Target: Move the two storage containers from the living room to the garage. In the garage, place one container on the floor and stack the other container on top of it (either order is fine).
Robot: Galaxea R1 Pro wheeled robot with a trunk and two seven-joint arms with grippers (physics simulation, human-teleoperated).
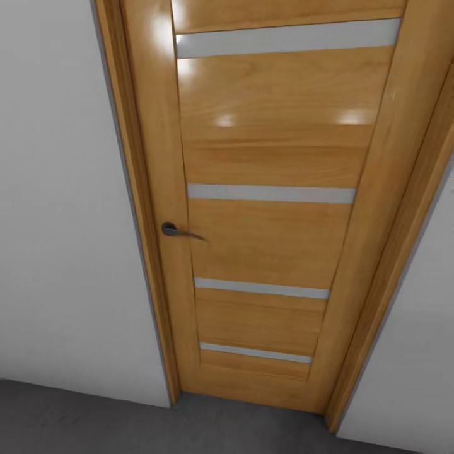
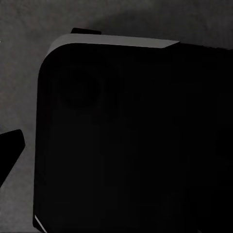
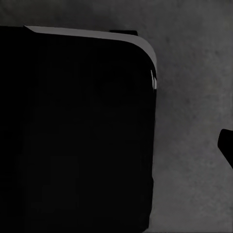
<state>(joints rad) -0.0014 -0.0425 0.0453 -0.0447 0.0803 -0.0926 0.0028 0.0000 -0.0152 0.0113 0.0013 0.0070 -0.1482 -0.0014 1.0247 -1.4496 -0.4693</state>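
Both wrists directed down at the robot's own base

A black rounded base corner is seen beneath the left wrist and its twin beneath the right; a dark fingertip is glimpsed at each frame edge, jaw state undeterminable.

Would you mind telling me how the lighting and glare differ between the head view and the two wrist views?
Head view: brightly lit, with white glare spots on the glossy wooden door near its top; white wall evenly lit. Left wrist view: very dim, a black robot body over the dark grey floor, only its edge catching light. Right wrist view: equally dark, soft shadow on the floor.
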